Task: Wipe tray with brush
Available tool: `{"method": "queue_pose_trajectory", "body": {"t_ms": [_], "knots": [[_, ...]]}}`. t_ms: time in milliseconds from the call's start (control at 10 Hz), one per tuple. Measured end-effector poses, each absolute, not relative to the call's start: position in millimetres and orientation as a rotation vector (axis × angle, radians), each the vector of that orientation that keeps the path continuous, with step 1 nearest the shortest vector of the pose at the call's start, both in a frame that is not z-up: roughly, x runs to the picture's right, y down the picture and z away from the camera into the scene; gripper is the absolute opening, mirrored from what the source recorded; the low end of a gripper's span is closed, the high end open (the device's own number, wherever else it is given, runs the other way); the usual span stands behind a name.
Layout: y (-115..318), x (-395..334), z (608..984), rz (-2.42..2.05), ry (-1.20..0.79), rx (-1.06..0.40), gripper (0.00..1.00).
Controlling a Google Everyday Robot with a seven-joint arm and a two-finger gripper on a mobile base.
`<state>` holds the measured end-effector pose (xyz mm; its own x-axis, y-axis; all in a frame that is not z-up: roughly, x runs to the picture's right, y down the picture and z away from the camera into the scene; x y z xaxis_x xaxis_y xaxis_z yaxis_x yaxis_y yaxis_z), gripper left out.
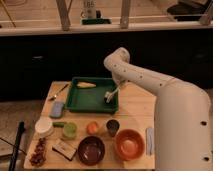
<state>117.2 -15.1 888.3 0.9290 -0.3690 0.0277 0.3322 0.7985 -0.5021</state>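
The brush (111,94) looks light and stiff in the handle, with a short bristle head that should give a little under pressure. The thin pale handle is probably smooth and apt to twist in a grip. The upper end of the handle is the place to take it, leaving the bristles free to reach the floor of the tray (87,101).

The hand (118,86) holds it just there. It is closed narrow on the handle's top end, at about 3 o'clock over the tray. The brush slants down from it toward 7 o'clock. The bristle head sits low at the tray's 4 o'clock corner; whether it touches the floor I cannot tell.

The tray lies at 12 o'clock on the desk (136,107). It is shallow plastic, likely light enough to slide if the strokes are pushed hard. A yellow piece (86,85) lies inside it near 11 o'clock, well apart from the bristles and in the way of a full sweep. A spoon (59,92) lies outside at 9 o'clock.
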Motion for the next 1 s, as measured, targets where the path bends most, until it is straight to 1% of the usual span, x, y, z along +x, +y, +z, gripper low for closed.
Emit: {"method": "queue_pose_trajectory", "body": {"t_ms": [200,500,800,1000], "knots": [[-35.7,110.7,899.5,-0.348,0.052,-0.486,0.00],[-45.3,73.2,911.6,-0.393,-0.014,-0.471,0.00],[-37.1,24.7,909.6,-0.532,-0.119,-0.468,0.00],[-19.7,10.2,896.2,-0.638,-0.173,-0.473,0.00]]}}
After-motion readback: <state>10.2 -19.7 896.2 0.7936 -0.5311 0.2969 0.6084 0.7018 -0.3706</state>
